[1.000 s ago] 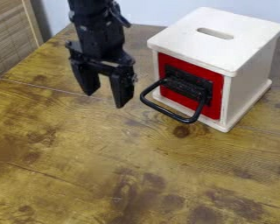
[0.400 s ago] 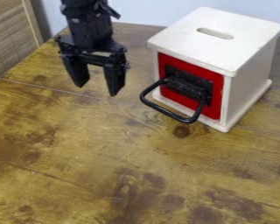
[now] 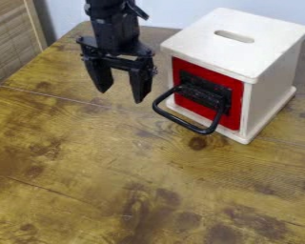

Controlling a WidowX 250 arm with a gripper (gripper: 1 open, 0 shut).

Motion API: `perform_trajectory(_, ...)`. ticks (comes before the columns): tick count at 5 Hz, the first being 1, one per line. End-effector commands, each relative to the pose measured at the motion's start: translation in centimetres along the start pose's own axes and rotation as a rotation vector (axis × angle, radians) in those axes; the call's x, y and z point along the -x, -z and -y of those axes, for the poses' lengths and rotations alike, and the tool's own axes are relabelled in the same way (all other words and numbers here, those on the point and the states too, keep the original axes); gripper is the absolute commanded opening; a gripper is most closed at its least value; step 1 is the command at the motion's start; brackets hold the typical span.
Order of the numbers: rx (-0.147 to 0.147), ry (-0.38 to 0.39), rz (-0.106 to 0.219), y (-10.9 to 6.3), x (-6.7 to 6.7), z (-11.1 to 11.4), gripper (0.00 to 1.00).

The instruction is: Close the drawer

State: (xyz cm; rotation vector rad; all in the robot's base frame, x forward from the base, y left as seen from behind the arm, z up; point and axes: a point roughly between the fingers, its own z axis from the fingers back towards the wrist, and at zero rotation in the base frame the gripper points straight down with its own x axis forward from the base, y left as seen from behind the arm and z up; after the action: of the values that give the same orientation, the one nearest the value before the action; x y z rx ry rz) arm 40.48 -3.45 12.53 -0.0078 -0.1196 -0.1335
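The red-fronted drawer [image 3: 206, 93] sits in the pale wooden box [image 3: 238, 52], its front about flush with the box face. A black plate and a large black loop handle [image 3: 185, 112] stick out toward the lower left. My black gripper [image 3: 122, 84] hangs open just left of the handle, fingers pointing down, a little above the table. It holds nothing and is not touching the handle.
The worn wooden table [image 3: 104, 181] stretches to the front and left. A slatted wooden panel [image 3: 9, 38] stands at the far left. The box has a slot [image 3: 235, 36] on top.
The gripper drew back to the left and up, then came right again toward the handle. The drawer and box have not moved.
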Motion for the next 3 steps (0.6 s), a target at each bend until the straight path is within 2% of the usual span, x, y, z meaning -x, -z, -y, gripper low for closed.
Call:
perform_trajectory(1,0.006,0.064,0.035,-1.3,0.0,0.8,1.0)
perform_trajectory(2,0.0,0.025,0.032,-1.2,-0.3,-0.2,1.0)
perform_trajectory(3,-0.013,-0.02,0.046,-1.4,-0.5,-1.4,1.0)
